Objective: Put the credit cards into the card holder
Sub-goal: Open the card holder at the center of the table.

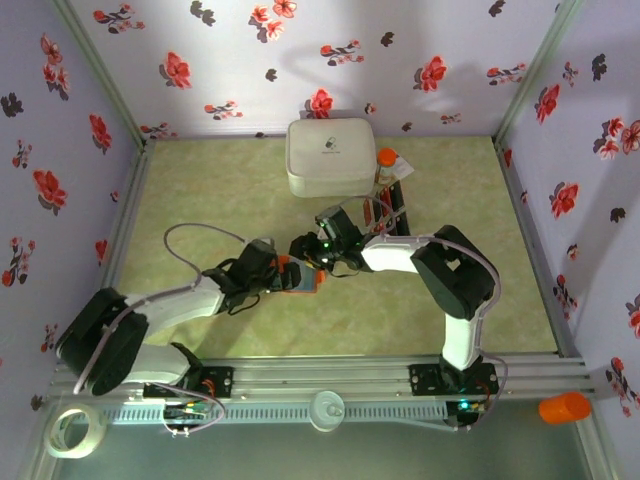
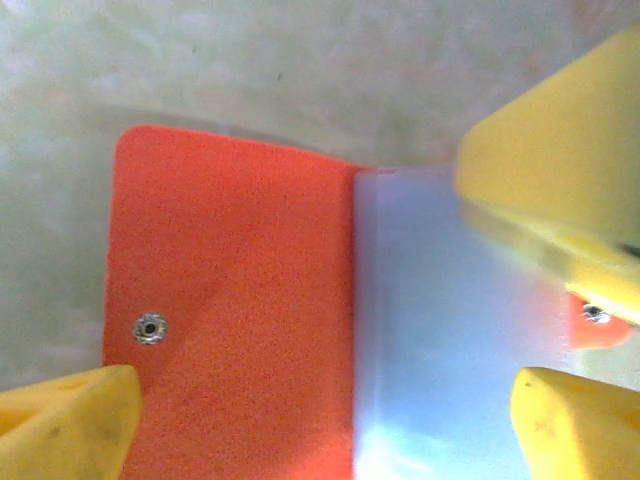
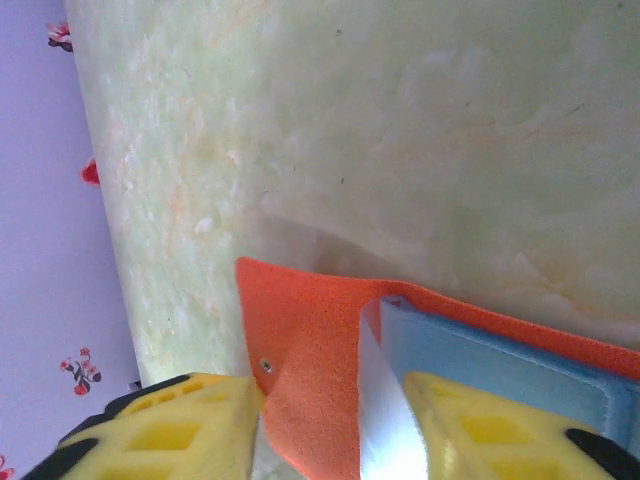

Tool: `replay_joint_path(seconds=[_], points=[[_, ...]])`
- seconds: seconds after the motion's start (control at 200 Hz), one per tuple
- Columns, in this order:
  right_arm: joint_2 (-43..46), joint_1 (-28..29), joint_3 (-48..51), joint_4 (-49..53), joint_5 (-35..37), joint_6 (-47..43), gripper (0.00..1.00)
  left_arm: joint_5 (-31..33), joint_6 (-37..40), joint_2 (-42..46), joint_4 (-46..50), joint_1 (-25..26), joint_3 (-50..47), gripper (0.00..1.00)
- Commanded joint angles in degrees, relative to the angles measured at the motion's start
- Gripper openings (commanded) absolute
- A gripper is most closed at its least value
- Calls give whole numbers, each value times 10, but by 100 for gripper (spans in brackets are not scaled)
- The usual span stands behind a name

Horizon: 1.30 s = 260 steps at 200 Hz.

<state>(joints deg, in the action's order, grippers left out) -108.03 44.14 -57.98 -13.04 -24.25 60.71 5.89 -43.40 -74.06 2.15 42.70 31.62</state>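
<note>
Left gripper (image 2: 320, 425): jaws wide, nothing held. Its fingers (image 2: 65, 425) straddle the card holder (image 2: 230, 300), which lies opened flat on the table (image 2: 300, 70) directly under the gripper. The orange flap is toward one finger and the blue-grey inside toward the other. A snap stud (image 2: 150, 328) sits on the flap, just ahead of that finger.

Right gripper (image 3: 335, 435): jaws partway apart, the card holder's orange flap between them, its edge touching one finger. Clamped or not, cannot tell.

Credit cards (image 1: 395, 200): beyond the right gripper, apart from its fingers, just beside the white case (image 1: 330, 155).
</note>
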Motion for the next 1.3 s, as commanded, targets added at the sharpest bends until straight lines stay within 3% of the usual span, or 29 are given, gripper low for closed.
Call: replay_joint_path(seconds=[0.0, 0.455, 0.83, 1.295], points=[[9, 10, -12, -26, -9, 24, 47, 11, -16, 51, 36, -12, -4, 100], [-30, 44, -58, -62, -9, 69, 54, 38, -38, 206, 113, -73, -16, 100], [-93, 41, -63, -97, -20, 83, 53, 33, -42, 203, 119, -78, -29, 100], [-72, 17, 1, -123, -32, 81, 51, 12, -47, 153, 80, -77, -49, 100]])
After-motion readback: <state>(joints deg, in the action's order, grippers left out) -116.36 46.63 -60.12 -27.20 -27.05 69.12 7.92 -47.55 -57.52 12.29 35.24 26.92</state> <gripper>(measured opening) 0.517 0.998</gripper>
